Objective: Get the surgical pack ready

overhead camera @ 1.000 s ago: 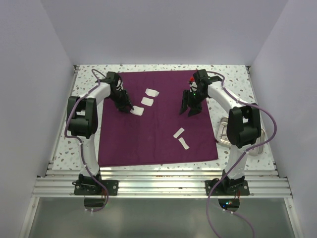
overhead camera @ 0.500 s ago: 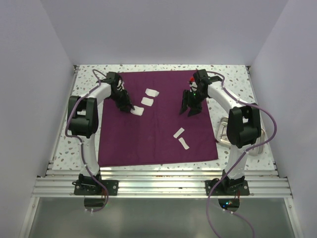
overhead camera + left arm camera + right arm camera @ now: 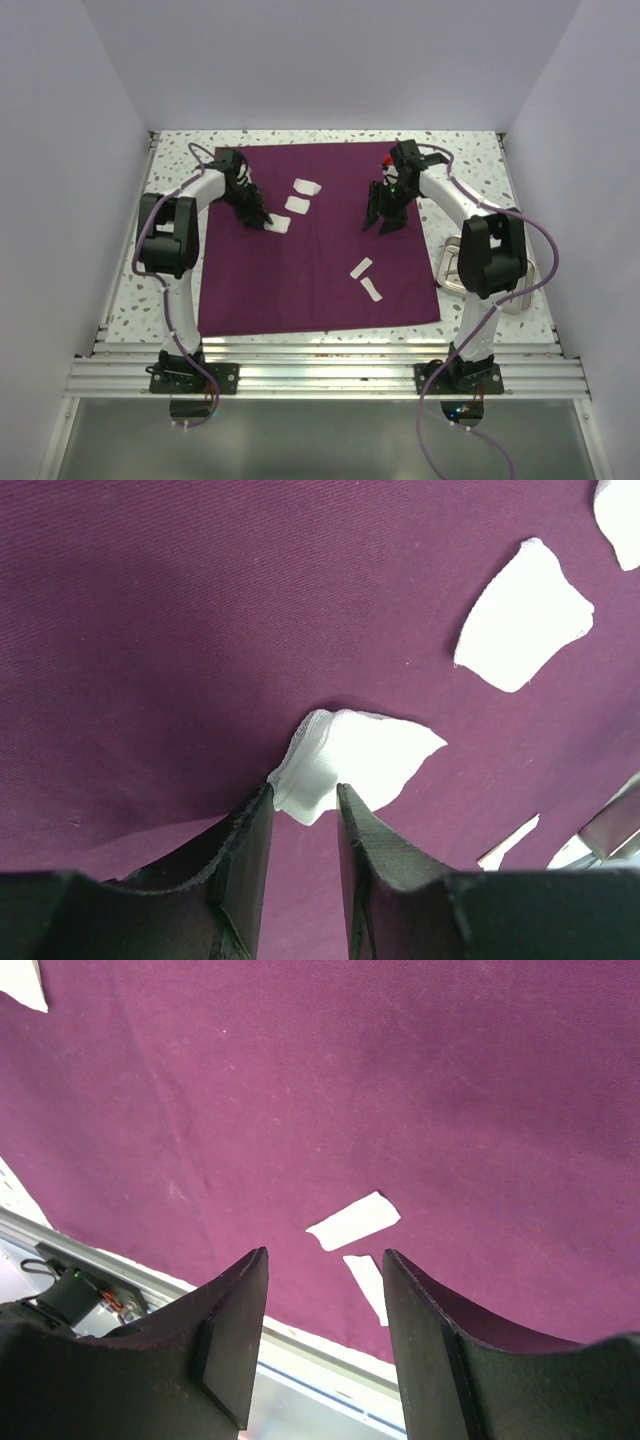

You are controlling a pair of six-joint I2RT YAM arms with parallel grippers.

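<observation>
My left hand (image 3: pixel 302 794) straddles the near corner of the gauze pad (image 3: pixel 375 755), which stretches ahead-right, but I can't tell if it's pinched.

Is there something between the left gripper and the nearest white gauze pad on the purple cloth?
Nothing visible does. The left gripper straddles the near corner of that gauze pad, and other white gauze pads lie ahead-right of it.
</observation>
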